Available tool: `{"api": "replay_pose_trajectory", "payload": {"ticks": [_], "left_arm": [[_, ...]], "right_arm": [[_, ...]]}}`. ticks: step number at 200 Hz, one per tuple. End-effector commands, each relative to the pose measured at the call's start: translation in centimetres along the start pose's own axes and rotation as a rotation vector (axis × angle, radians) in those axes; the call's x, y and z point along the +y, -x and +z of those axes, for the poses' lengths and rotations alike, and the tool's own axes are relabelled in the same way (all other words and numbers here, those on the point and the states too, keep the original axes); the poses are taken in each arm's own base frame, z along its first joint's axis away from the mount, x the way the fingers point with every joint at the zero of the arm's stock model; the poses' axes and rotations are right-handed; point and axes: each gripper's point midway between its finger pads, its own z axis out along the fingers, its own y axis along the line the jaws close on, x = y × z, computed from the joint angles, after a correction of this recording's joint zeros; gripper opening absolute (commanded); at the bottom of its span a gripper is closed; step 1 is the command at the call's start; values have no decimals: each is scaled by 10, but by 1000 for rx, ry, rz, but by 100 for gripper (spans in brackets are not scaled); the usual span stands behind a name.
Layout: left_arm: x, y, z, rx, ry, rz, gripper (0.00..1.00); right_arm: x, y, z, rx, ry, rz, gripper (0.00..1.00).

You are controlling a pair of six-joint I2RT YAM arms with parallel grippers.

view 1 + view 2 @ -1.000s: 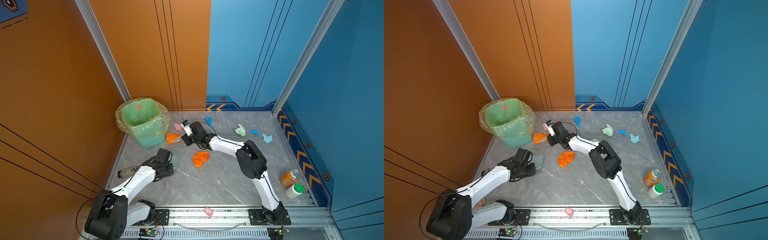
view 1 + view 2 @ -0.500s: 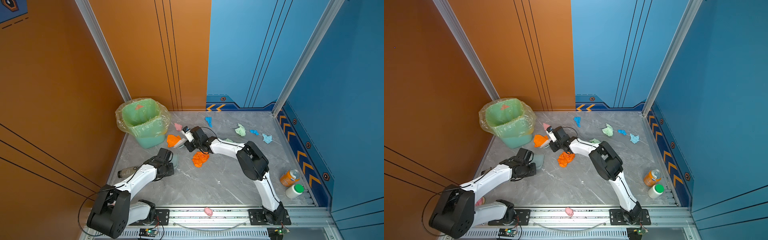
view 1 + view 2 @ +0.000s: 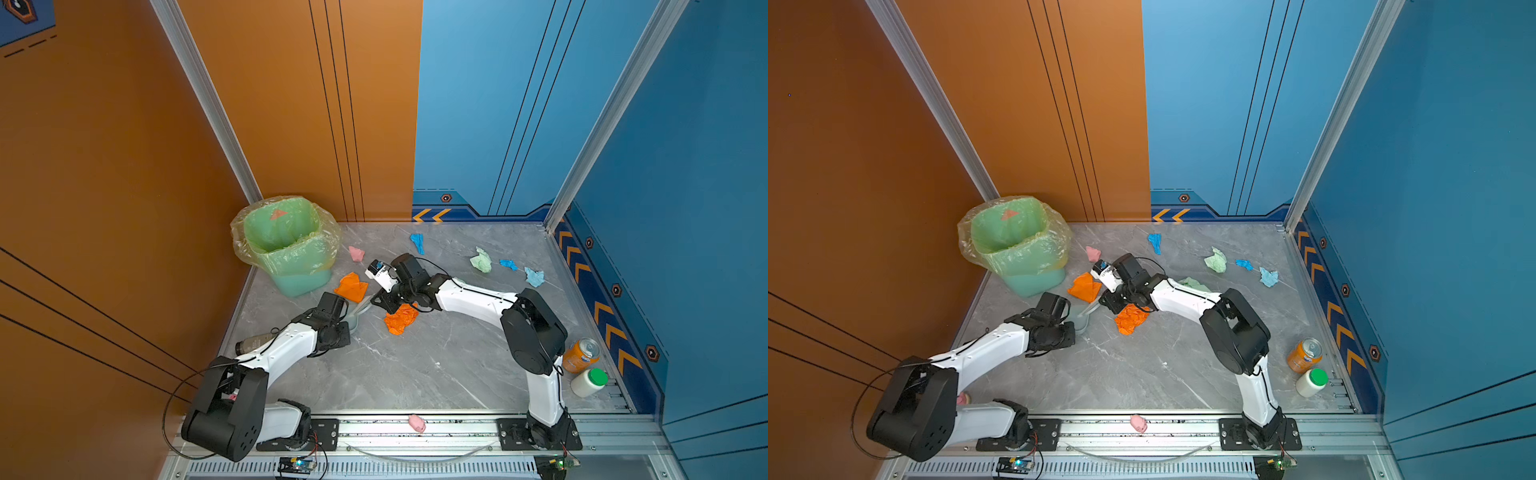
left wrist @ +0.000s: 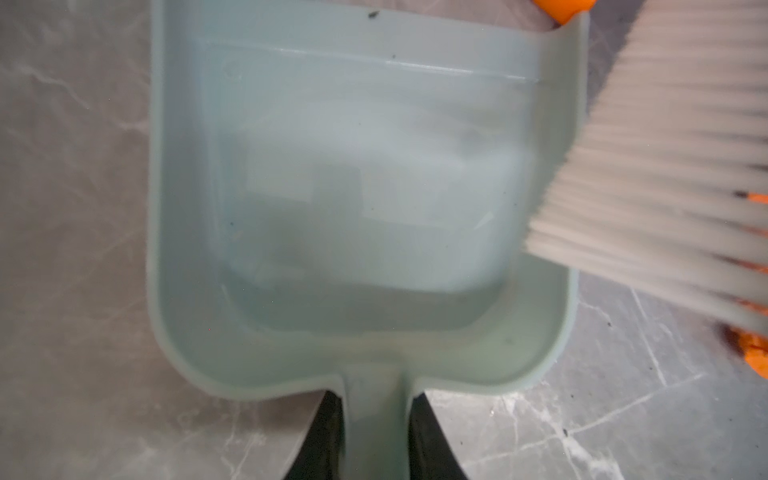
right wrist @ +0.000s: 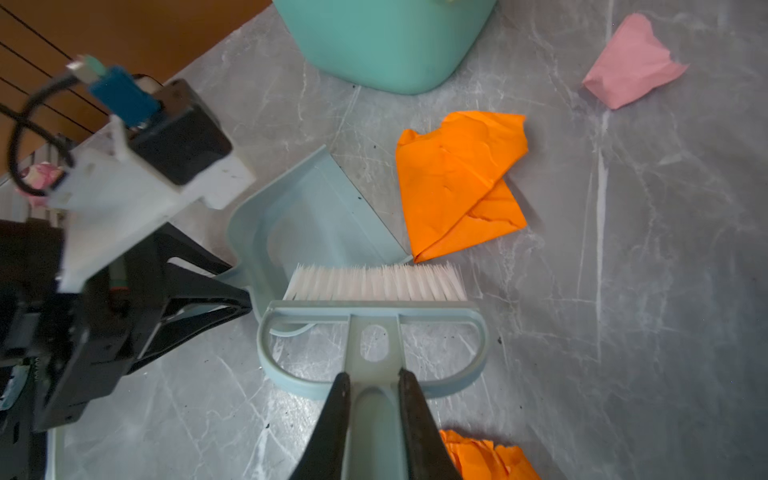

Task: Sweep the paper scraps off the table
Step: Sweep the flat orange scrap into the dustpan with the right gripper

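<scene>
Left gripper point(image 4: 376, 419) clamps dustpan point(image 4: 353, 187), right gripper point(image 5: 375, 382) brush point(image 5: 374, 309); top views hide both grips.

Smooth matt plastic dustpan point(image 4: 332, 187), creased paper scraps point(image 5: 457, 187), table point(image 5: 623, 291) w/ semi-gloss marble-look finish

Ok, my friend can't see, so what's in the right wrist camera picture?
The right claw grips a pale blue brush, its white bristles over the edge of a dustpan on the grey table. An orange paper scrap lies beside the pan's lip.
</scene>
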Motion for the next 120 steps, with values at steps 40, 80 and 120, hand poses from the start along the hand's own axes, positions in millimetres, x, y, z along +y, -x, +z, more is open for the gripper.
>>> {"api": "replay_pose_trajectory", "payload": {"ticks": [40, 80, 120], "left_arm": [[-1, -14, 4, 56, 8, 47, 0], [-14, -16, 1, 57, -27, 121, 0], [-22, -21, 2, 70, -40, 155, 0]], "right_arm": [[-39, 42, -15, -73, -145, -14, 0], [-85, 61, -3, -97, -307, 20, 0], [-109, 61, 18, -45, -365, 38, 0]]}}
